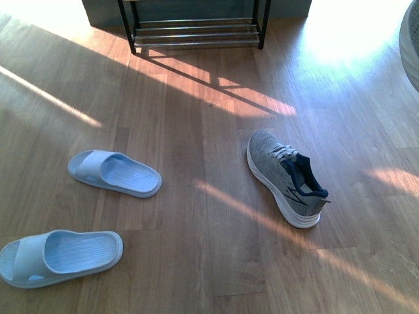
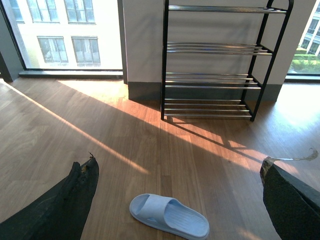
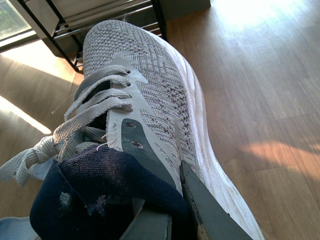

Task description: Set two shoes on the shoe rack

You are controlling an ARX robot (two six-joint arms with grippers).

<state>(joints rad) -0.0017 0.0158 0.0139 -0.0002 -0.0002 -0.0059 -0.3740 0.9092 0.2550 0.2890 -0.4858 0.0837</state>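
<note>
A: Where is the sneaker (image 1: 288, 176) found?
B: It is laid on the floor (image 1: 196, 261), right of one slide (image 1: 114, 172) and a nearer slide (image 1: 59, 256), well apart from the rack (image 1: 196, 29).
A: How are the jaws set?
B: The right gripper (image 3: 167, 195) is clamped on the navy collar of a sneaker (image 3: 150, 90); whether that is the same sneaker cannot be told. The left gripper (image 2: 178, 162) is held wide open, nothing between its jaws. A slide (image 2: 170, 216) is seen on the floor beneath it, the rack (image 2: 215, 47) beyond.
</note>
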